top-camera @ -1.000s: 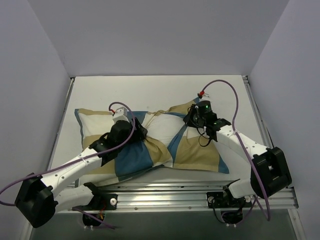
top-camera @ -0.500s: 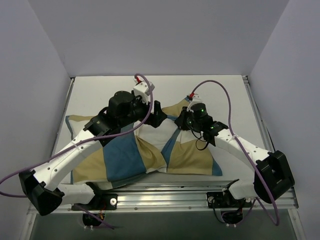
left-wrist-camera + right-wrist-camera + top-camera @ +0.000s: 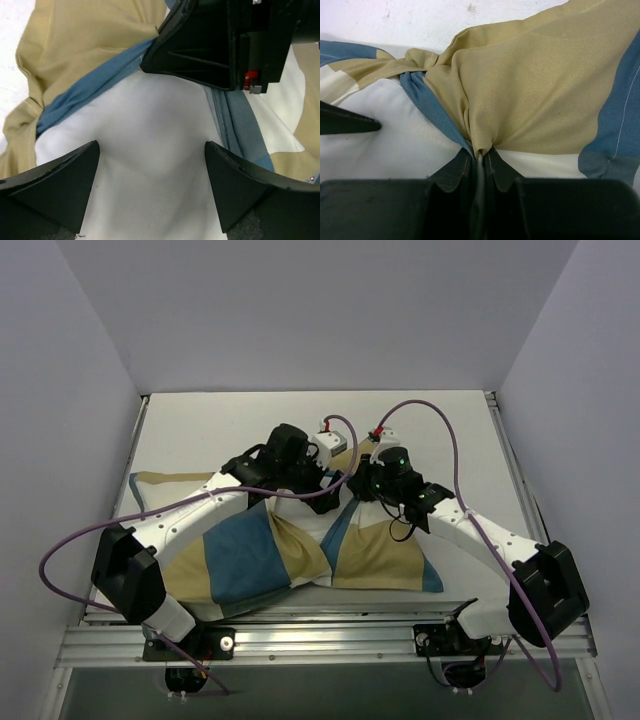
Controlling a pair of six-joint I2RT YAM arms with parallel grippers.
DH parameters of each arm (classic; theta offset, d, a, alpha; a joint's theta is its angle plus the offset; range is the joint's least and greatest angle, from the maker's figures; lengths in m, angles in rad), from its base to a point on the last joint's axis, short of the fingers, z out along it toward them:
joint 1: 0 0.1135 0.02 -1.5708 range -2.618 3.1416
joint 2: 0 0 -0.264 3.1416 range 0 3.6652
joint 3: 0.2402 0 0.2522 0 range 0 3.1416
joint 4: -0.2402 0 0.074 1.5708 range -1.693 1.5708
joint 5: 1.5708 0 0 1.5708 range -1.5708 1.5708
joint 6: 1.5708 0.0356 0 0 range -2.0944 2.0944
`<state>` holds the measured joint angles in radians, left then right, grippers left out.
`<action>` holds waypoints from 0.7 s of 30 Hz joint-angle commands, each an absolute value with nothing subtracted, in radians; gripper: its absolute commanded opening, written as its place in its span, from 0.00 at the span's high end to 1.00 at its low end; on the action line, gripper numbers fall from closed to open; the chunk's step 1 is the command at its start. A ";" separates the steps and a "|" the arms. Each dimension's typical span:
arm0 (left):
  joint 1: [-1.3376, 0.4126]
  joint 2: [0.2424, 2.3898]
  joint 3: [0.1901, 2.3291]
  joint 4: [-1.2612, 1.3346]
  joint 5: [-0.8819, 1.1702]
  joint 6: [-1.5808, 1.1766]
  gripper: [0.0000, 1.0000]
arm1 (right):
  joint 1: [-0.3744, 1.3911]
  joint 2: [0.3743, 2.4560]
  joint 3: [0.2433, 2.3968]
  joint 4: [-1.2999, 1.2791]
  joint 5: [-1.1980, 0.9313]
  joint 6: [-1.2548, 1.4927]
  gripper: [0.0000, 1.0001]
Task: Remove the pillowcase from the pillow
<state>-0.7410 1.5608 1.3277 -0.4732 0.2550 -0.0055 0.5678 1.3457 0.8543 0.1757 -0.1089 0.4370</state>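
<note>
The checked pillowcase (image 3: 235,560) in teal-blue, tan and white lies across the table, bunched at the middle. The white pillow (image 3: 150,165) shows through its opening. My left gripper (image 3: 151,165) is open, its fingers spread right over the bare pillow; in the top view it (image 3: 322,478) sits at the centre, close to the right gripper. My right gripper (image 3: 481,159) is shut on a pinched fold of the pillowcase (image 3: 530,95); in the top view it (image 3: 362,483) is at the opening's edge.
White walls enclose the table on the left, back and right. A metal rail (image 3: 330,635) runs along the near edge by the arm bases. Purple cables (image 3: 440,430) loop above both arms.
My left arm has swung from the pillowcase's left part to the centre and its gripper now sits over the bare pillow. The pillowcase's left end has slid left. The right gripper shifted slightly left, holding the fabric.
</note>
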 commanded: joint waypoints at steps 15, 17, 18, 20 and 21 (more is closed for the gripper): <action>-0.709 1.670 1.323 -0.436 0.436 0.032 0.15 | 0.629 1.312 0.902 0.178 -0.147 0.402 1.00; -0.707 1.675 1.295 -0.411 0.462 -0.010 0.36 | 0.630 1.312 0.905 0.179 -0.146 0.403 1.00; -0.707 1.674 1.264 -0.387 0.466 -0.029 0.45 | 0.630 1.313 0.905 0.181 -0.146 0.403 0.99; -0.709 1.657 1.235 -0.367 0.476 -0.052 0.67 | 0.632 1.316 0.907 0.179 -0.132 0.405 0.97; -0.707 1.648 1.214 -0.354 0.482 -0.057 0.89 | 0.630 1.319 0.907 0.178 -0.123 0.406 0.96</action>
